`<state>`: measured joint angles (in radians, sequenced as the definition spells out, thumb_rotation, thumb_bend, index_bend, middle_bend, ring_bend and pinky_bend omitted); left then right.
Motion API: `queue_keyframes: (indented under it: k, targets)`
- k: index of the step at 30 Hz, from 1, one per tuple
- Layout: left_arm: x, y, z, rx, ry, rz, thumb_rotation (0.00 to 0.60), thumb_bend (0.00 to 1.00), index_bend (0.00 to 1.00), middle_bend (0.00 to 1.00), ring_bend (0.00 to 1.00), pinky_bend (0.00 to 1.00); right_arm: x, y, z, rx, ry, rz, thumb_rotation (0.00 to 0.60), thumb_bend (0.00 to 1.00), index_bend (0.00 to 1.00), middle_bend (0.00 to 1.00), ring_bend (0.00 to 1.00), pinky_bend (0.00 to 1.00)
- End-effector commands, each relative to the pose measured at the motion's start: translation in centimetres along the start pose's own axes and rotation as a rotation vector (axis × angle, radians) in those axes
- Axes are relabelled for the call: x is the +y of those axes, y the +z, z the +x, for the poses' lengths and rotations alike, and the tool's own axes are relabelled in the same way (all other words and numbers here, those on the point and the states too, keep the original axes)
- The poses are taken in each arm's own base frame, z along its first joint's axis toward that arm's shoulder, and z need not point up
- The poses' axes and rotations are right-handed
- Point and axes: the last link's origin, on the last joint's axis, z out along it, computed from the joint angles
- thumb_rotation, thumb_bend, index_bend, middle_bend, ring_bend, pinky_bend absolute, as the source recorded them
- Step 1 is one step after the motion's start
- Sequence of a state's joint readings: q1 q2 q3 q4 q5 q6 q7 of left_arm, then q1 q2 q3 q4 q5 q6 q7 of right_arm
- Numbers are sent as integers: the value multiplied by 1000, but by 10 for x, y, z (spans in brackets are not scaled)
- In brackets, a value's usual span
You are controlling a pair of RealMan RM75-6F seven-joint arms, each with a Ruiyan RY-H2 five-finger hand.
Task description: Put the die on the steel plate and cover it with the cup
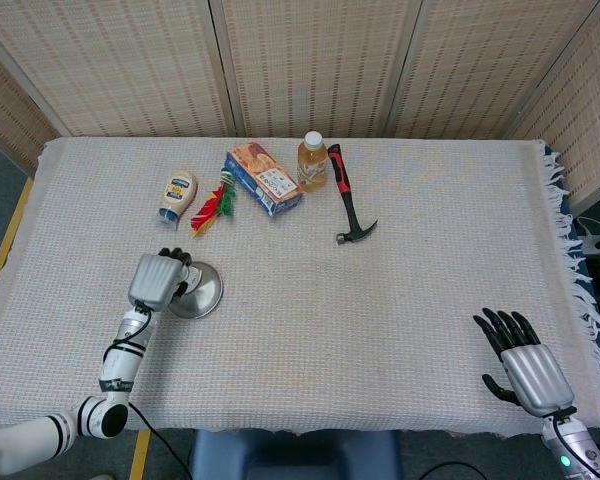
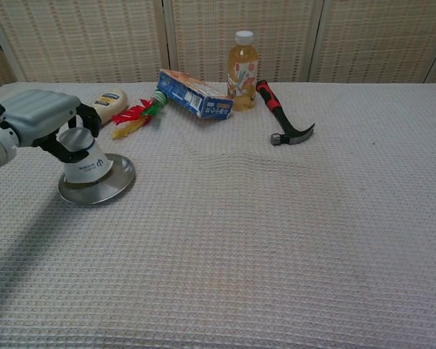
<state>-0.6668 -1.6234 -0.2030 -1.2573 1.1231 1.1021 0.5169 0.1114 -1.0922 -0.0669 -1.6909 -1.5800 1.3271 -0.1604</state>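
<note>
Woven reed panels are standing behind the table (image 1: pixel 400 290), which is wearing a cream waffle-weave cloth with a fringe hanging off its right edge.

Left hand (image 1: pixel 156 281) is sitting at the near-left of the table, fingers wrapped around the cup (image 2: pixel 84 156). Cup is mouth-down on the steel plate (image 2: pixel 112 186), white with a small dark logo; chest view is showing its rim resting on the plate, toward the left side of the plate. From the head view the hand is hiding most of the cup. Die is not showing in either view, so I cannot tell where it is lying.

Right hand (image 1: pixel 521 364) is resting at the near-right corner, fingers spread and straight, holding nothing, well apart from everything else.

Along the far edge, left to right: mayonnaise bottle (image 1: pixel 177 196) lying on its side, red-yellow-green toy (image 1: pixel 212 204), snack box (image 1: pixel 264 177) lying angled, juice bottle (image 1: pixel 313 161) standing upright, hammer (image 1: pixel 348 196) with red-and-black handle lying just beside the bottle, head pointing toward the near side.
</note>
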Motion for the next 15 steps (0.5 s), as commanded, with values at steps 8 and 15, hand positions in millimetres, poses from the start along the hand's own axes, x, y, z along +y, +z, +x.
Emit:
queue_keyframes:
  k: [8, 15]
  targets:
    - [14, -14, 7, -128, -188, -71, 600, 428, 449, 512, 476, 761, 0, -1, 0, 1, 0, 0, 600, 210, 0, 0, 0, 0]
    - [12, -14, 13, -121, -207, -74, 600, 428, 446, 512, 476, 761, 0, -1, 0, 0, -2, -1, 600, 210, 0, 0, 0, 0]
